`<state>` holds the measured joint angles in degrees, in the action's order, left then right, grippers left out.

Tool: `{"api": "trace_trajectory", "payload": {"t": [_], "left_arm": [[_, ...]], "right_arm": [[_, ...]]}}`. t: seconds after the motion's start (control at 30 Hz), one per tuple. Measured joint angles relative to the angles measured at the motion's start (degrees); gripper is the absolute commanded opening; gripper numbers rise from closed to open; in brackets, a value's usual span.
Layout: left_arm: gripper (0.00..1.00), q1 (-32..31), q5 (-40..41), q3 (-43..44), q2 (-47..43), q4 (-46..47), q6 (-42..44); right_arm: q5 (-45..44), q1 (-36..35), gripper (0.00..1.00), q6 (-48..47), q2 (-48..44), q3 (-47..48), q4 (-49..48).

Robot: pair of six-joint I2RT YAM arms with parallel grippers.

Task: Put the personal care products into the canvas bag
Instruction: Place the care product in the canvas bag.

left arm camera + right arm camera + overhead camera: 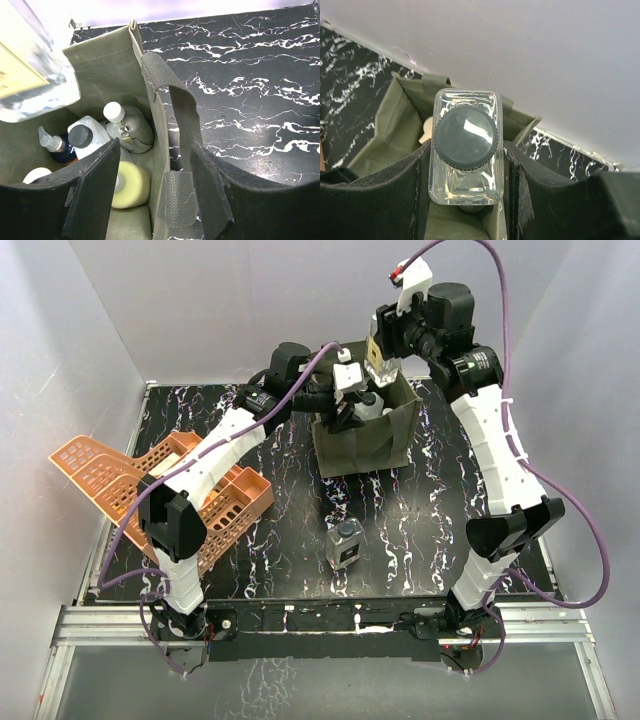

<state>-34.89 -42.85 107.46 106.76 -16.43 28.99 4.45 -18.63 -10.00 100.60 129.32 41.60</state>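
Approx five bottles (82, 135) seemed inside canvas bag (350, 450). R gripper (467, 170) clamped clear square bottle (465, 135) above it; L gripper (155, 145), half-open & empty, straddled bag wall. Last bottle (345, 545) lay at bag's 6 o'clock.

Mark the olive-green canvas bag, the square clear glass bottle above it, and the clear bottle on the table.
olive-green canvas bag (362, 448): top view, front wall.
square clear glass bottle (465, 132): right wrist view, dark cap.
clear table bottle (345, 545): top view, body.

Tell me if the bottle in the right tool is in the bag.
Out: the right tool holds the bottle over the open bag, above the bottles inside.
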Motion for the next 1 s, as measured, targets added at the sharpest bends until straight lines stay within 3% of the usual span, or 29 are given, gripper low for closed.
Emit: {"api": "trace_trajectory", "payload": {"t": [0.2, 0.5, 0.7, 1.0], "left_arm": [[0.35, 0.00, -0.04, -1.95, -0.02, -0.13, 2.38], [0.10, 0.00, -2.05, -3.06, 0.02, -5.01, 10.43], [0.06, -0.02, -5.44, 2.91, 3.37, -14.10, 19.32], [0.04, -0.13, -13.49, 3.93, 6.43, -16.96, 24.46]], "right_arm": [[-1.57, 0.48, 0.08, -0.61, 0.17, -7.39, -0.57], [-9.05, 2.25, 0.08, -5.44, 0.76, -8.90, -0.20], [-10.95, 2.03, 0.08, -7.37, 0.15, -15.58, -2.99], [-10.03, 1.99, 0.08, -7.50, 0.24, -20.50, -4.48]]}}
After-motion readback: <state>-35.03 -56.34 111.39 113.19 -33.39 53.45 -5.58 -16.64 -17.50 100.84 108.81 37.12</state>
